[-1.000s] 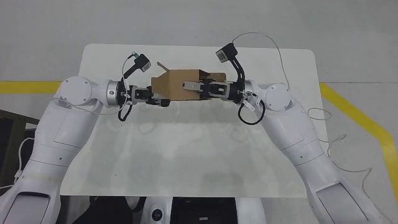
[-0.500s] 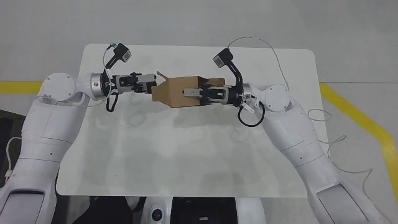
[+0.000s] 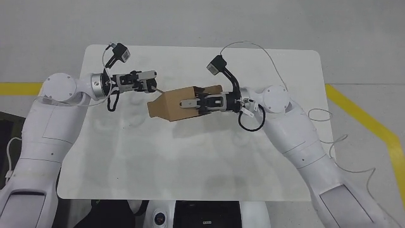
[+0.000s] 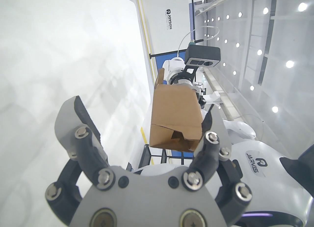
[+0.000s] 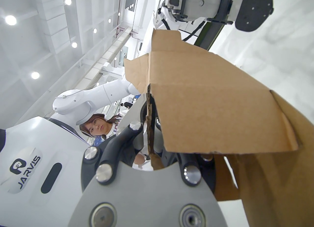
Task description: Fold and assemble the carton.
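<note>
The brown carton (image 3: 172,104) hangs above the white table (image 3: 190,164), its open flaps at the end by my right arm. My right gripper (image 3: 192,103) is shut on one of its side walls; in the right wrist view that wall (image 5: 208,105) runs out from between the jaws. My left gripper (image 3: 154,80) stands open just beyond the carton's far-left corner, apart from it. In the left wrist view its two fingers (image 4: 81,115) spread wide, with the carton (image 4: 174,112) farther off and its folded end facing the camera. The right wrist view has the left gripper (image 5: 252,7) past the carton's far edge.
A thin white cable (image 3: 253,43) loops over the table's far right part from the right wrist camera. Yellow floor tape (image 3: 19,88) runs past both table sides. Bare tabletop stretches in front of the arms.
My left gripper has come off the carton's left end and drawn back to the far left. The right arm has carried the carton nearer and leftward, slightly tilted.
</note>
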`<act>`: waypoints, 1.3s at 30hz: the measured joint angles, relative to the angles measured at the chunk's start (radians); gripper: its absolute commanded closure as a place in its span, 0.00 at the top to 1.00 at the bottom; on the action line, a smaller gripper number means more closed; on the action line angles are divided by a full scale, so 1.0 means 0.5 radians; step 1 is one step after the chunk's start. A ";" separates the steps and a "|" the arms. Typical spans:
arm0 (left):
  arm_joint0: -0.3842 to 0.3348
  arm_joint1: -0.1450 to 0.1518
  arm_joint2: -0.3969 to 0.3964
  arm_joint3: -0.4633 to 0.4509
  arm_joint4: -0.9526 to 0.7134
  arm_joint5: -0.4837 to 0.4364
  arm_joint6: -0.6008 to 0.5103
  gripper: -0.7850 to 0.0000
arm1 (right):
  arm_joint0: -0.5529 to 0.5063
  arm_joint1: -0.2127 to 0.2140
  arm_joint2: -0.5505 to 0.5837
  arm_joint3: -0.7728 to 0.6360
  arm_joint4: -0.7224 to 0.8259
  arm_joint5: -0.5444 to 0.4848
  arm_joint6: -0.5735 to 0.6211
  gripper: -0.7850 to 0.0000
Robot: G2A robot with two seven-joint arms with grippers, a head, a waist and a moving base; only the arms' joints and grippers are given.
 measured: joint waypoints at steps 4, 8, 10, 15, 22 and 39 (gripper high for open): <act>0.002 -0.005 0.030 -0.015 -0.008 -0.032 -0.068 1.00 | 0.011 -0.003 0.013 0.022 0.000 -0.041 -0.049 0.00; 0.013 -0.002 0.031 -0.006 -0.010 -0.061 -0.116 1.00 | 0.009 0.002 0.050 0.032 -0.026 -0.073 -0.124 0.00; 0.020 0.000 0.028 -0.004 -0.012 -0.064 -0.125 1.00 | 0.004 0.004 0.063 0.028 -0.034 -0.080 -0.148 0.00; 0.040 0.005 0.041 -0.029 0.016 -0.091 -0.189 1.00 | -0.008 0.006 0.069 0.006 -0.044 -0.079 -0.168 0.00; 0.043 0.002 0.063 -0.076 0.015 -0.085 -0.193 1.00 | 0.007 -0.007 0.032 0.013 -0.032 -0.065 -0.154 0.00; 0.035 -0.002 0.096 -0.174 0.020 -0.076 -0.183 1.00 | 0.019 -0.018 0.010 0.040 -0.008 -0.069 -0.116 0.00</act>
